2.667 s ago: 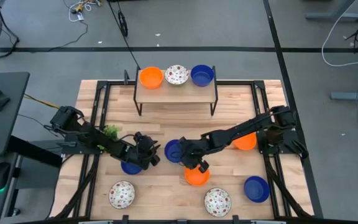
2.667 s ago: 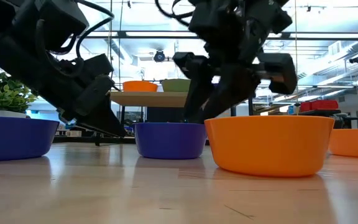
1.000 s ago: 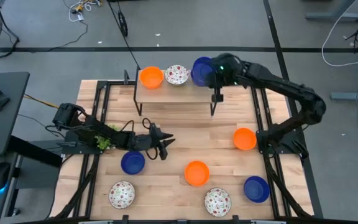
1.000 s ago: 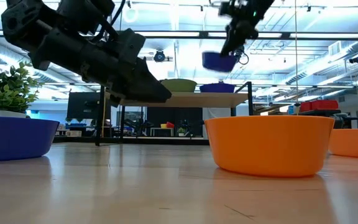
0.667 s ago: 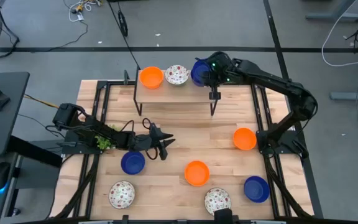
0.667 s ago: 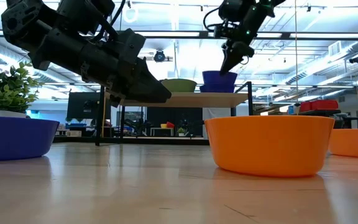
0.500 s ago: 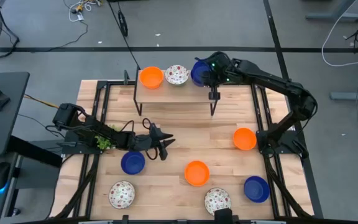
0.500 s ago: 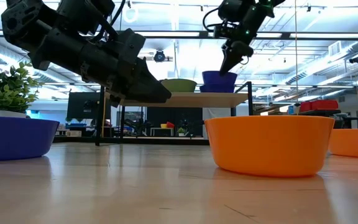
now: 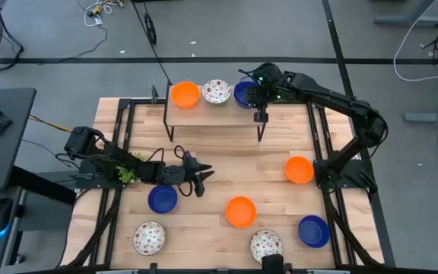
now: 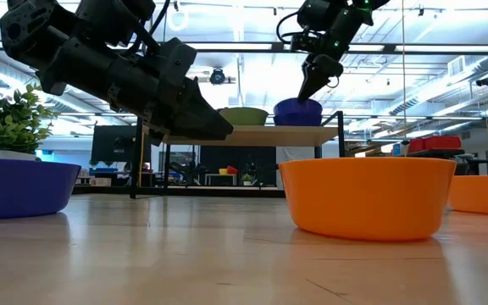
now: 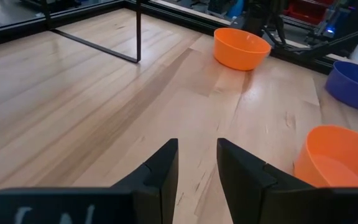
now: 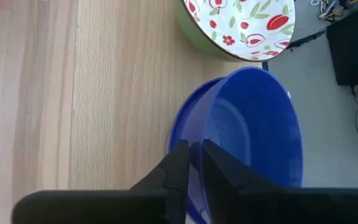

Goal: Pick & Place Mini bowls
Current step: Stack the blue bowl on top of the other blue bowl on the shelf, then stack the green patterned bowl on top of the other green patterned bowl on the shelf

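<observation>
On the raised shelf at the table's far side stand an orange mini bowl, a speckled one and two blue ones, one nested in the other. My right gripper is over the shelf's right end, shut on the upper blue bowl. The lower blue bowl rests on the shelf board. My left gripper hovers open above the table's middle, holding nothing, to the right of a blue bowl that sits on the table. My right gripper pinches the upper blue bowl's wall at its rim, one finger inside and one outside. The fingers come from above, slanting down. The bowl sits tilted inside the lower blue bowl on the shelf.
On the table stand two orange bowls, two blue bowls and two speckled bowls. A small green plant is under my left arm. Black shelf legs stand on the table. Bare wood lies in the middle.
My right gripper rose and moved over the shelf's right end, bringing the blue bowl from the table into the blue bowl standing there. In the last half second the held bowl sank deeper and tipped. My left arm moved a little up and to the right.
</observation>
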You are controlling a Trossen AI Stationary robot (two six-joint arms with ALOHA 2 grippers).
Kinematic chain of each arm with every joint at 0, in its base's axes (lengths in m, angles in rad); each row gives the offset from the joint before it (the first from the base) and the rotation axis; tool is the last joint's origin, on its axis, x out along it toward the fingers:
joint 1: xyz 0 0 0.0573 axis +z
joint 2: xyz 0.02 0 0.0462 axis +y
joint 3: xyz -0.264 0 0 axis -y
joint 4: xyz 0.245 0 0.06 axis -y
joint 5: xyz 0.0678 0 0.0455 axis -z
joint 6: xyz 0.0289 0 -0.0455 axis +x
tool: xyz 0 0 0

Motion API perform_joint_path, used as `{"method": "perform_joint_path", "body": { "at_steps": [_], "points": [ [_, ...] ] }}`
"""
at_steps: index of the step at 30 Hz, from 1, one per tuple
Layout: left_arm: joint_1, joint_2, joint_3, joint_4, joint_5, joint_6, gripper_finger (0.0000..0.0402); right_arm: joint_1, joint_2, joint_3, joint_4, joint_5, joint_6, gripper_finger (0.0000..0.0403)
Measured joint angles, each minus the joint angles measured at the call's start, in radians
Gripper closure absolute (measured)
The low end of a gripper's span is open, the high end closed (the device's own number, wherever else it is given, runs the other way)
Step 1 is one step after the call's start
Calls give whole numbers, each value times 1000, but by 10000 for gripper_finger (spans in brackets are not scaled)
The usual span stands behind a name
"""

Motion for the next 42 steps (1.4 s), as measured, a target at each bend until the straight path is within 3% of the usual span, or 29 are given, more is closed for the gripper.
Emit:
{"method": "perform_joint_path", "body": {
  "at_steps": [12,20,32,42],
  "points": [
    [-1,0,0,0,1,0,287,-1,0,0,22,-1,6,277],
    [-5,0,0,-5,3,1,287,77,-27,0,0,-2,150,286],
    [-16,0,0,-11,6,6,287,485,-62,-20,-154,-9,307,333],
    [-27,0,0,-16,2,36,287,783,-69,-297,-57,-181,471,355]
  ]
}}
